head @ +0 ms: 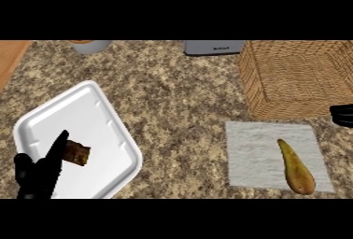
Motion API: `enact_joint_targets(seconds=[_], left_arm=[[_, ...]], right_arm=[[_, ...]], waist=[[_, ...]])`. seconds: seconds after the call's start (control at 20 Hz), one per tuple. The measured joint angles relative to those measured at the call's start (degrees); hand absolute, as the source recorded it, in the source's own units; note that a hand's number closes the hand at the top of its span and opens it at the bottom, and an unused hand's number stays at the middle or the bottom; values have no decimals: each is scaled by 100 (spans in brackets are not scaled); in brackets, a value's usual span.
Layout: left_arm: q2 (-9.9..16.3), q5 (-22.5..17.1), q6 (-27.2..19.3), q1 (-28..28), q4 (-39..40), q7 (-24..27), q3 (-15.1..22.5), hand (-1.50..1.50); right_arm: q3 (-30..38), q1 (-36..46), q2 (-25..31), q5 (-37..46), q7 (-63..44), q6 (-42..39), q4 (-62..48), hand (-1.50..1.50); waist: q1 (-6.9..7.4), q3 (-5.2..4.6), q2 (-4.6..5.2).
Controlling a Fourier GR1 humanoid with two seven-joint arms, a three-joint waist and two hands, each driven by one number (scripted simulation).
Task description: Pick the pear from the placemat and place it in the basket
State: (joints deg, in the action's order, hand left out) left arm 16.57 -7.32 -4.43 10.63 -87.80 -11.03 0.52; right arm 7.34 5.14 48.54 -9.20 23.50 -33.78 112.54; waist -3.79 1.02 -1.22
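Both of my hands sat apart from the pear point(296, 169) — it lay on the grey placemat point(255, 154), just below the wicker basket point(296, 79). My left hand point(41, 175) rested open over the white tray point(82, 116). My right hand point(342, 115) barely showed — fingers impossible to judge.

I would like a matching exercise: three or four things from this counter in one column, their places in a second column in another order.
Things:
1. pear
2. basket
3. brown block
4. left hand

Places:
A. on the white tray
B. on the grey placemat
C. lower left corner
D. upper right of the counter

Pairs: 1-B, 2-D, 3-A, 4-C
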Motion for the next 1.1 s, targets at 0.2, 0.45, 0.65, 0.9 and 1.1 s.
enact_joint_targets(seconds=[0.2,0.45,0.65,0.9,1.1], left_arm=[[-18,2,25,-45,-4,-72,20,0],[-70,60,3,-20,-16,-154,76,0],[-94,78,15,-11,-37,-210,104,0],[-97,93,55,-41,-8,-240,102,0],[-100,78,91,-91,27,-295,84,0]], right_arm=[[861,24,780,158,263,-278,-299,-150],[1322,-140,1763,497,395,-527,-526,-150],[1421,-394,2362,933,646,-494,-641,-150],[1459,-800,2778,1448,1233,-104,-924,-150],[1349,-1185,2885,1758,1759,325,-1094,-150]], waist=[[86,-12,34],[185,-26,64],[228,-28,74],[254,-26,79],[252,-28,76]])
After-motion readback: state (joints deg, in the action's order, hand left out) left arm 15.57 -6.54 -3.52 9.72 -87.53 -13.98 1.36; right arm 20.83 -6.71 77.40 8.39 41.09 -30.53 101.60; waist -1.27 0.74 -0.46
